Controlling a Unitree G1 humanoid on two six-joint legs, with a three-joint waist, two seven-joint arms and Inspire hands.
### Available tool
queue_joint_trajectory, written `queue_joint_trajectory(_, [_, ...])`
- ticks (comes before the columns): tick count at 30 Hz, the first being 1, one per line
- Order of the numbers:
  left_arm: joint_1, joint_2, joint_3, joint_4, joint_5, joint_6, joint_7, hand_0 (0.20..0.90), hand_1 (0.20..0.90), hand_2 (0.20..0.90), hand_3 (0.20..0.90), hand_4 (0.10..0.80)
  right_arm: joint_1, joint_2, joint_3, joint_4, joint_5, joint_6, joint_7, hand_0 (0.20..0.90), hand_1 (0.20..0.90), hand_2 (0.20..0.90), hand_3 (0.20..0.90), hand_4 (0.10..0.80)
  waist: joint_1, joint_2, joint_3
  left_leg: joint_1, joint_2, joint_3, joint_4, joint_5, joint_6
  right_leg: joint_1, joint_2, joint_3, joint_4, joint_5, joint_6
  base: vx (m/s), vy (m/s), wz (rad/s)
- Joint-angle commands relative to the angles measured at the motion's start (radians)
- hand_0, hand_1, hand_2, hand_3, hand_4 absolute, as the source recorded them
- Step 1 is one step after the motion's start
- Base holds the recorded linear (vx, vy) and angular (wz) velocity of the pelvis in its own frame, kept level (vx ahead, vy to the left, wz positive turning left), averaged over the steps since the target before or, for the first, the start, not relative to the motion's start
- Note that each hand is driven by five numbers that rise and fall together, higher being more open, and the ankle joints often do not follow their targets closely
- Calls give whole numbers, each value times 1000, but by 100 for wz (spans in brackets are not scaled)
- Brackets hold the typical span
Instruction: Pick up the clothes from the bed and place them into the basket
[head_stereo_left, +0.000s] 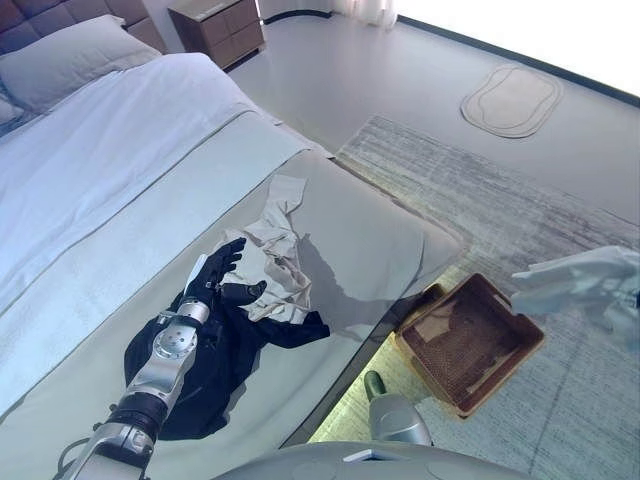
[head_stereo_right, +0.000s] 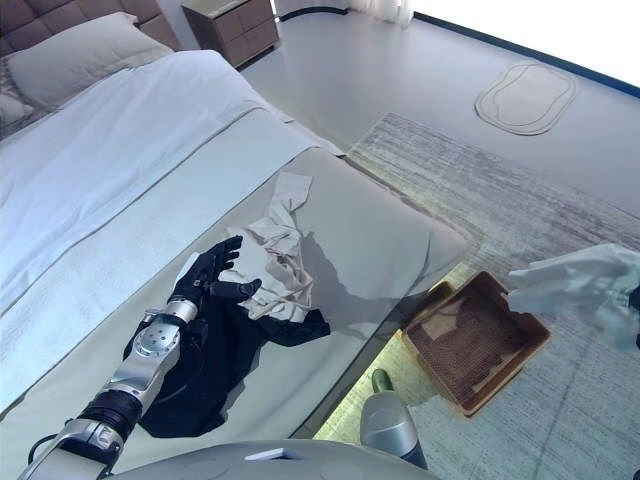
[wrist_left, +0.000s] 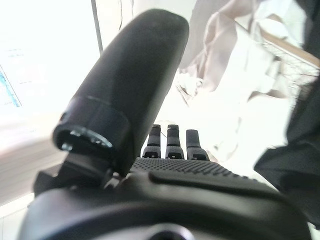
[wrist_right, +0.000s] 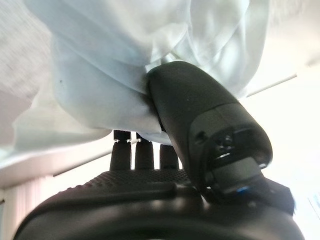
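Note:
A crumpled beige garment (head_stereo_left: 275, 250) lies on the grey bedspread (head_stereo_left: 370, 230) near the foot of the bed, partly over a dark navy garment (head_stereo_left: 215, 370). My left hand (head_stereo_left: 220, 275) hangs above the beige garment's near edge, fingers straight and thumb spread; nothing is gripped. My right hand (wrist_right: 200, 110) is out at the far right above the rug, thumb and fingers closed on a pale blue-white garment (head_stereo_left: 585, 280) that hangs over it and hides it in the eye views. The brown wicker basket (head_stereo_left: 512, 308) stands on the floor by the bed's corner, just left of and below the held garment.
A pillow (head_stereo_left: 70, 60) and white sheet lie at the head of the bed, with a wooden nightstand (head_stereo_left: 215, 25) beyond. A grey striped rug (head_stereo_left: 520, 200) lies under the basket. An oval mat (head_stereo_left: 510, 100) sits on the floor farther back.

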Motion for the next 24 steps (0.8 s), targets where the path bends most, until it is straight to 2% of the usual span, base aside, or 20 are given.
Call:
queue_joint_trajectory(1, [-64,53,24,-76,9,-42,16,900,900,900,900,800,-87,-57,-22,16,11,-40,-44,300,300,300,200,100,35,-47,-42,-33,-1,8,167,-178,24,-47,-15,7,3,41,29,-25,-18,9])
queue_joint_trajectory(6, [-67,48,18,-83,3,-39,15,900,900,900,900,800,-108,-47,10,62,7,-37,-26,300,300,300,200,100,36,-28,-36,-35,-7,10,170,-178,26,-51,-21,3,7,39,29,-4,1,-1])
queue_joint_trajectory(7, [-68,49,16,-88,1,-35,13,900,900,900,900,800,-111,-42,16,73,9,-29,-20,349,349,349,258,158,37,-24,-36,-36,-7,11,173,-179,26,-50,-23,1,7,38,29,0,0,0])
queue_joint_trajectory(8, [-69,48,14,-93,0,-33,13,900,900,900,900,800,-112,-39,18,83,7,-24,-15,500,500,500,433,333,37,-20,-34,-37,-7,10,176,-180,25,-50,-24,1,9,37,28,0,0,0])
queue_joint_trajectory(9, [-70,48,12,-95,0,-33,12,900,900,900,900,800,-114,-37,20,89,3,-20,-12,773,773,773,752,652,38,-18,-33,-38,-7,10,178,-180,25,-50,-25,0,9,36,27,0,0,0])
queue_joint_trajectory(11, [-70,46,10,-100,1,-30,13,900,900,900,900,800,-116,-33,25,99,4,-9,-9,900,900,900,900,800,38,-15,-31,-38,-8,9,178,-180,25,-49,-26,-1,8,37,27,0,0,0])
queue_joint_trajectory(15, [-84,40,-5,-106,-2,-24,20,900,900,900,900,800,-127,-13,44,151,8,19,18,900,900,900,900,800,38,-8,-30,-37,-9,8,178,-179,24,-47,-27,0,6,39,27,-3,3,-1])
queue_joint_trajectory(24, [-91,37,-14,-113,-6,-14,26,900,900,900,900,800,-128,-1,50,170,18,8,9,900,900,900,900,800,38,-11,-30,-31,-11,6,170,-179,26,-44,-26,5,5,41,29,0,0,1])
